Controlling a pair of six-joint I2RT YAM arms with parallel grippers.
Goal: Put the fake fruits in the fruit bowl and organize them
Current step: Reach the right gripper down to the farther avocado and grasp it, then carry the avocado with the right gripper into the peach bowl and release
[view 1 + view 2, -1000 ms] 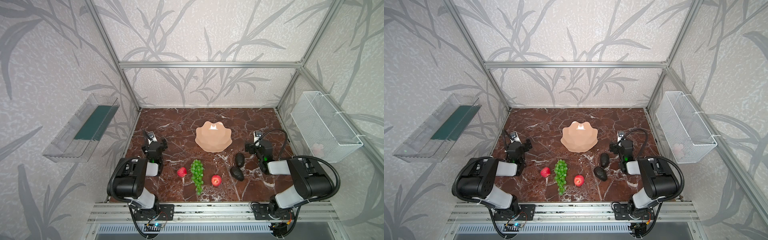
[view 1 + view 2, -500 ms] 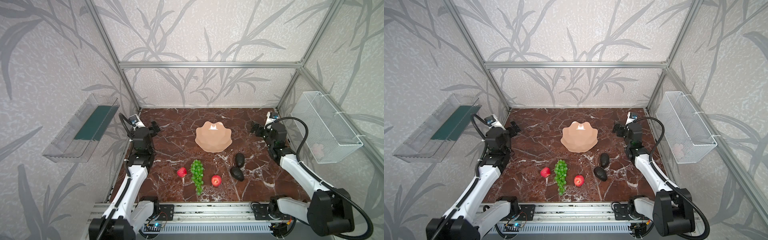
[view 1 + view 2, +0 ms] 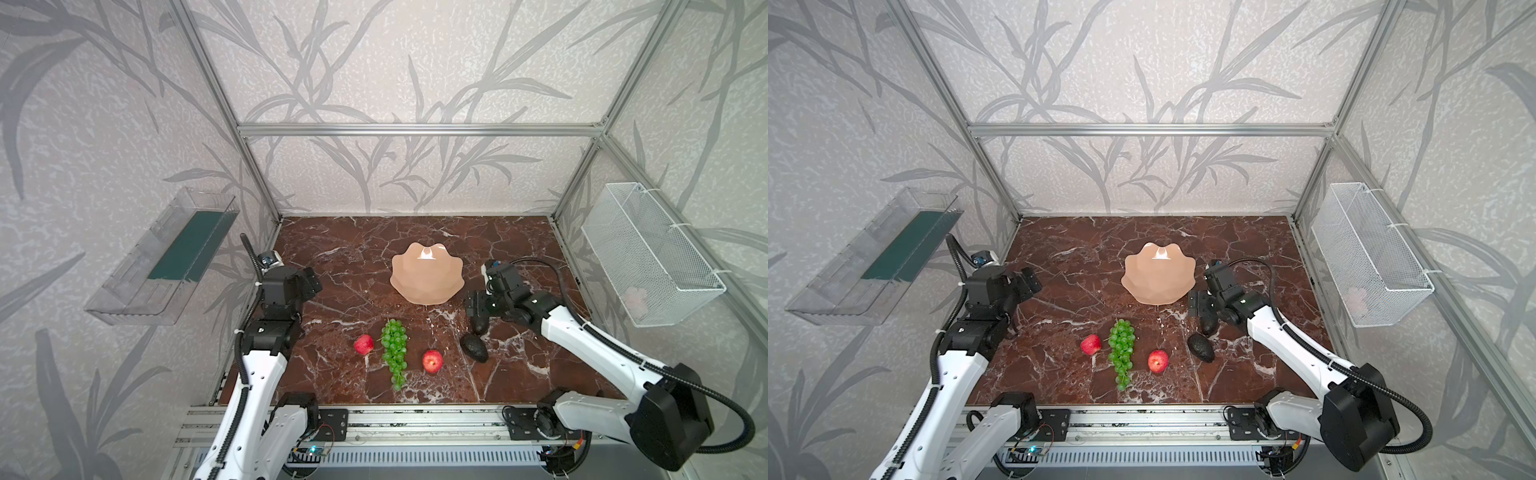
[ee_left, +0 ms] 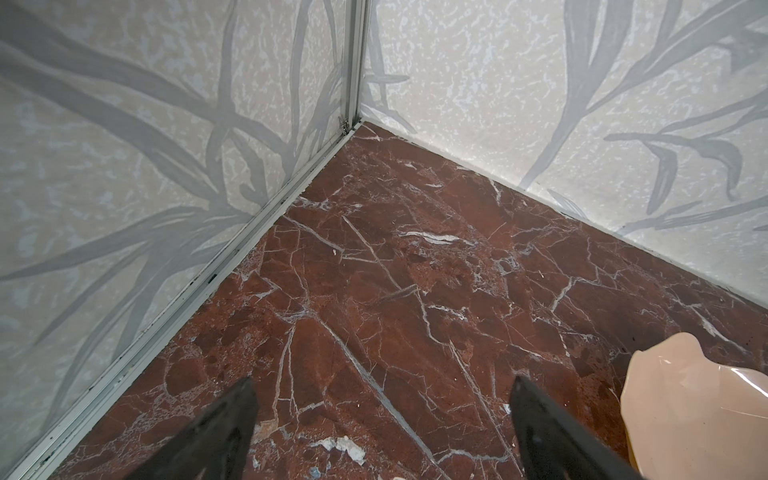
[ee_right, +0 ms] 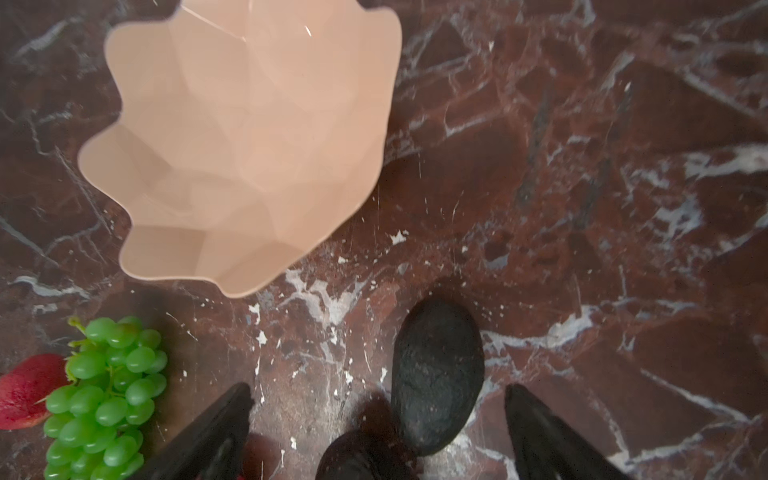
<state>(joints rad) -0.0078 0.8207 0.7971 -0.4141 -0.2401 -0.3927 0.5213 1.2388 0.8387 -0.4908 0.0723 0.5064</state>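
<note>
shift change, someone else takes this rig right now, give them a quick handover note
Left gripper: open, empty, over bare marble at the left side of the table.
Right gripper: open, holding nothing, poised over the rear avocado.
Fruit bowl: mid-table, empty.
In front of the bowl, in a row: left apple, grapes, right apple. The front avocado lies to their right, close to the rear one.
Done: nothing placed yet.
Left: all five fruits into the bowl, then arrange them.
</note>
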